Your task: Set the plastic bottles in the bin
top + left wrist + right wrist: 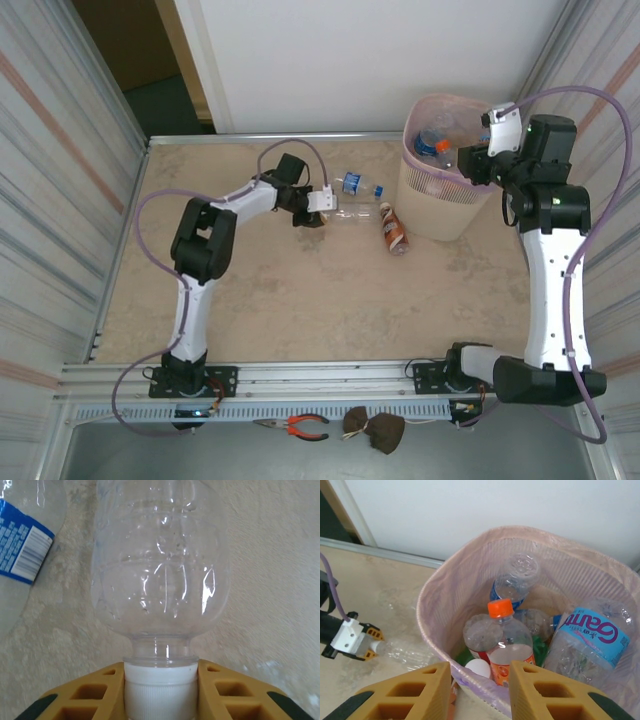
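Grip looks sound: your left gripper (321, 201) pinches the white cap (160, 695) of the clear bottle (160, 570) lying at the table's 12 o'clock. It's probably light, crushable and slippery, stiffest at the neck. Your right gripper (477, 690) gapes empty above the bin (427, 605) at 2 o'clock.
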### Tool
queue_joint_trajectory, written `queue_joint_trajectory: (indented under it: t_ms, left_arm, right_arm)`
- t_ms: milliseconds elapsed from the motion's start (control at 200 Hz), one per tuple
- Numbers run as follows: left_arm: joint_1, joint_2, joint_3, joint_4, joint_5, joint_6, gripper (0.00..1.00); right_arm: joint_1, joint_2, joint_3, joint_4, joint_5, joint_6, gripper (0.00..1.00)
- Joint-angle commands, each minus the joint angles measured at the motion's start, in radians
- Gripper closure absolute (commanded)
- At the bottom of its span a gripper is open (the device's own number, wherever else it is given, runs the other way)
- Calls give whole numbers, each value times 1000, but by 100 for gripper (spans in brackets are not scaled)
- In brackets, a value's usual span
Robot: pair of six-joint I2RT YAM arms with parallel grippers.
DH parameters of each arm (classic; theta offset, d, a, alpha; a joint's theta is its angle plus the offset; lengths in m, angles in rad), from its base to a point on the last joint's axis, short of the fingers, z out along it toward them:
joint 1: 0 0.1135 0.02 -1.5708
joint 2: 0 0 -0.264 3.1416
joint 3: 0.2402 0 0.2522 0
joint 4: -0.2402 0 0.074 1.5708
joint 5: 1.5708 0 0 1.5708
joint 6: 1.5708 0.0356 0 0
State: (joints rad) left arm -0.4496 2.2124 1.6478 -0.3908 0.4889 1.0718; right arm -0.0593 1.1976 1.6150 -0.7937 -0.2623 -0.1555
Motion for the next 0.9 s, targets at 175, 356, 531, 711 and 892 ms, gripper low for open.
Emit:
queue_joint_trajectory:
  t_ms: [175, 356, 531, 711, 892]
  left_arm:
    - [40, -268, -206, 132, 29, -118, 74]
    - [40, -405, -319, 248, 63, -241, 75]
    - [38, -536, -402, 373, 108, -390, 75]
    - [9, -648, -447, 465, 130, -504, 75]
    - [-39, -715, -443, 529, 127, -597, 75]
  right_arm:
    - [-1, -76, -73, 107, -110, 146, 60]
    - [-2, -133, -139, 225, -209, 303, 55]
    - [1, -196, -228, 390, -334, 478, 50]
    - [10, -229, -282, 518, -462, 611, 41]
    - [42, -231, -321, 596, -512, 689, 29]
